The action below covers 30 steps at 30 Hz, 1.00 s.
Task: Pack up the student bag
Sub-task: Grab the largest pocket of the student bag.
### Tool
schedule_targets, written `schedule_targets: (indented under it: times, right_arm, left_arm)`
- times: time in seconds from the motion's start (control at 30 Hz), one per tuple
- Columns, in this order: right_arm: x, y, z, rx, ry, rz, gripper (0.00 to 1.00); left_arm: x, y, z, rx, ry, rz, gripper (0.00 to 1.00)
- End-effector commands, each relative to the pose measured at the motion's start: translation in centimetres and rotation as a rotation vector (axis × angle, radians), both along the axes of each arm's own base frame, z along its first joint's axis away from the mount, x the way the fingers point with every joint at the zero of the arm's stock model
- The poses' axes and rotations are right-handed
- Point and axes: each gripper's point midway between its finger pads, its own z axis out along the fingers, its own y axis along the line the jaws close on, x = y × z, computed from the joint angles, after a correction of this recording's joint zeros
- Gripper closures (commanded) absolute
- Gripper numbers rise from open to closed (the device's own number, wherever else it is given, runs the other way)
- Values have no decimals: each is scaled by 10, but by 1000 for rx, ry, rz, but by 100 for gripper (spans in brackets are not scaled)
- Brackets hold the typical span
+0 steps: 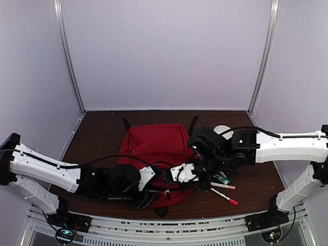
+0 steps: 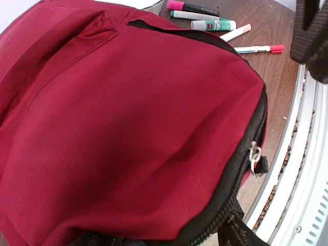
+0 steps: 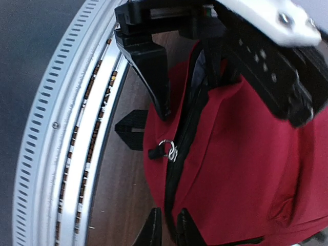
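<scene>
The student bag (image 1: 156,143) was seen lying at the centre of the dark brown worktop (image 1: 100,130), with its black straps toward the top of the overhead frame and its zippered edge toward the bottom. The right end effector (image 3: 170,229) was found nearly closed above the bag at the bottom of the right wrist frame, the two fingertips being set close together with nothing between them. A metal zipper pull (image 3: 168,149) was shown just above those fingertips. The left end effector (image 1: 145,199) was placed at the bag's lower edge in the overhead frame. It was seen released, its jaws spread wide across the top of the right wrist frame, with one finger (image 3: 151,77) outside the bag. Whether the other finger reached inside could not be told. At the upper right of the left wrist frame, a pink-capped marker (image 2: 192,7), a green-and-white tube (image 2: 212,24) and a red-capped pen (image 2: 256,49) were laid on the worktop beside the bag. A slotted metal rail (image 3: 61,133) was shown at the left of the right wrist frame.
</scene>
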Motion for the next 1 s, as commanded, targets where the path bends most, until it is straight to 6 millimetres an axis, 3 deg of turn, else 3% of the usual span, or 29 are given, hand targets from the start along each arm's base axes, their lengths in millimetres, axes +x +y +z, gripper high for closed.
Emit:
schedule_targets:
  times: [0.0,0.13,0.3,0.47,0.6,0.77,0.97]
  right_arm:
    - [-36,-21,-13,58,403,-62,87]
    - [-48,-26,-38,37,519,-87,79]
    - [-38,-10,-54,11,604,-164,77]
    - [-12,-1,-52,79,595,-267,69]
    - [-6,5,-47,108,611,-278,63]
    - [0,12,-47,118,622,-301,61]
    - [28,14,-43,172,596,-411,57]
  left_arm:
    - [-2,-12,3,22,-4,-56,35]
    - [-4,-22,0,33,13,-93,39]
    - [-6,-41,3,36,31,-153,52]
    - [-10,-51,19,-39,36,-185,72]
    - [-15,-57,31,-105,50,-214,84]
    - [-20,-66,38,-148,68,-248,91]
    - [-31,-75,57,-240,97,-302,100]
